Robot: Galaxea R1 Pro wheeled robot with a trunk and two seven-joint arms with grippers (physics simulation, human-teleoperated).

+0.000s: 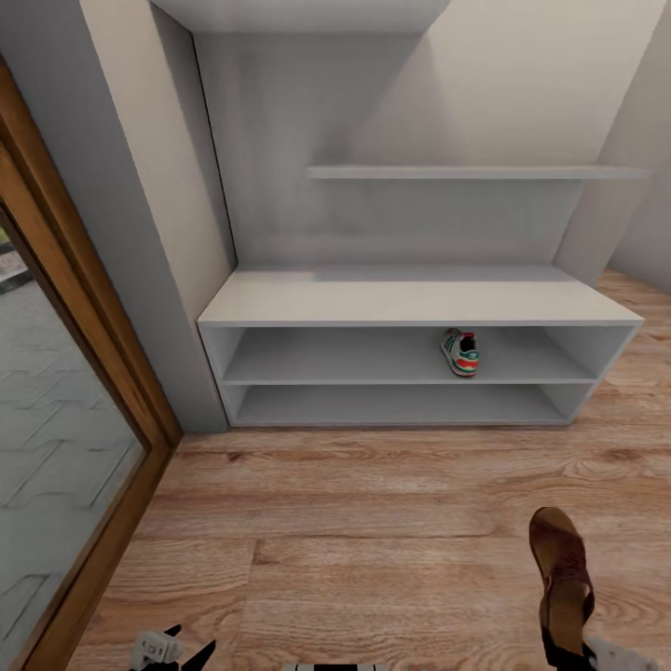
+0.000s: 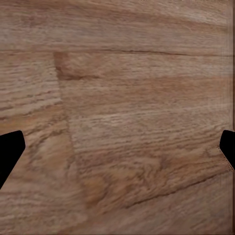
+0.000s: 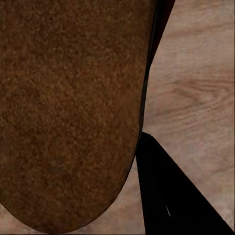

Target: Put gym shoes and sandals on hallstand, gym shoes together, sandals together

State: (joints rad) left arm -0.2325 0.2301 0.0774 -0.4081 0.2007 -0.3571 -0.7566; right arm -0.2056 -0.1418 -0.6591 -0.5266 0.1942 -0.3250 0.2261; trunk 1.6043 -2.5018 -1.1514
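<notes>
Holding a brown sandal (image 1: 562, 578) at the lower right of the head view, the right gripper (image 1: 582, 652) is closed on the sandal's heel end, with the toe pointing away toward the rack; the right wrist view shows the sandal's broad brown surface (image 3: 73, 112) hard against one dark finger (image 3: 171, 196), with floor planks beyond. The left gripper (image 1: 177, 650) sits low at the left, its fingertips (image 2: 10, 152) spread wide apart and nothing between them but wood grain. Beneath both arms runs the corridor floor (image 1: 373, 522). Ahead, and still well apart from the carried sandal, stands the hallstand (image 1: 419, 303), white-grey with a flat top and two open shelf levels. One gym shoe (image 1: 459, 352) rests on the upper shelf, right of centre. The second gym shoe and the second sandal cannot be located from these views. Assessment: the step in hand is transport of the first sandal to the rack. The next move calls for closing the distance and setting the sandal on a shelf, leaving room beside the gym shoe for its partner.
</notes>
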